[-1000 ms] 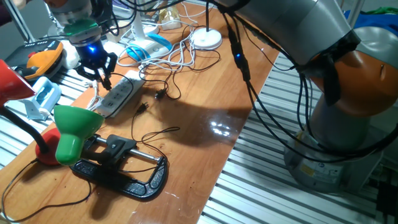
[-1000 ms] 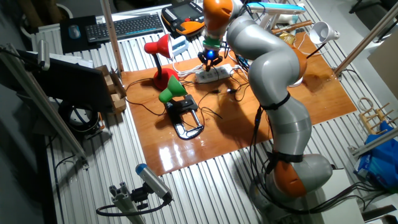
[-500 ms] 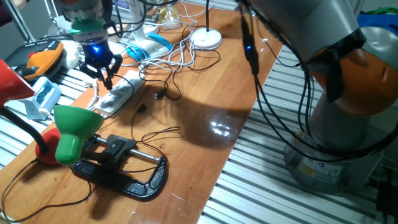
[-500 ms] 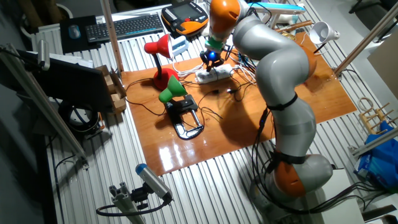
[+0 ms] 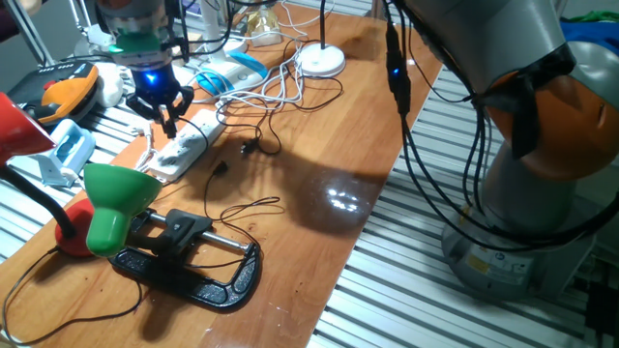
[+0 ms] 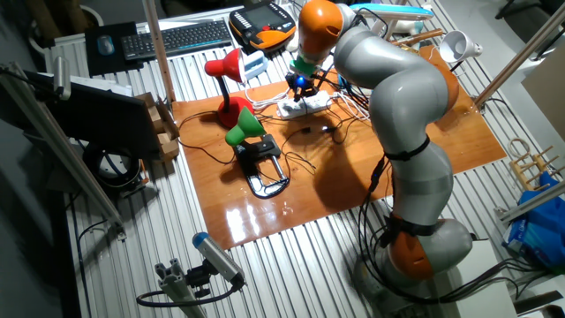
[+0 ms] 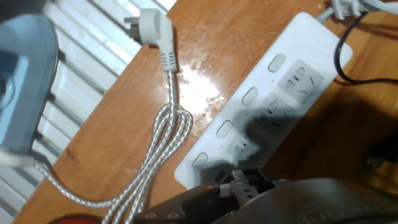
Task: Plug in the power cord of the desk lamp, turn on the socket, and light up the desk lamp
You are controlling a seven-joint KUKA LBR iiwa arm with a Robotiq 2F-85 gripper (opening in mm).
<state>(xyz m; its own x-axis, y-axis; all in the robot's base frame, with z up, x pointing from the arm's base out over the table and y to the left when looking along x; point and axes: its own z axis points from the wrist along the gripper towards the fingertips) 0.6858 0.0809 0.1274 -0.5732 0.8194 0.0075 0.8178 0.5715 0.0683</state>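
Observation:
The socket [image 5: 189, 145] is a long white power strip lying near the table's left edge; it also shows in the other fixed view [image 6: 309, 105] and the hand view [image 7: 280, 81]. My gripper [image 5: 164, 124] hangs just above its middle, fingertips closed on something small; it also shows in the other fixed view [image 6: 301, 89] and the hand view [image 7: 242, 180]. The green-shaded desk lamp [image 5: 116, 193] stands clamped near the front left. Its thin black cord runs to a small black plug [image 5: 250, 147] lying loose on the wood. I see no plug in the strip's outlets.
A white plug [image 7: 152, 28] on a braided cable lies beside the strip. A black clamp [image 5: 193, 271] holds the green lamp. A red lamp [image 5: 19, 121] stands at far left. Tangled white cables [image 5: 280, 92] and a round white base [image 5: 321, 60] lie behind.
My gripper has turned slightly in place over the strip, staying just above it. The arm's upper links have swung to the right.

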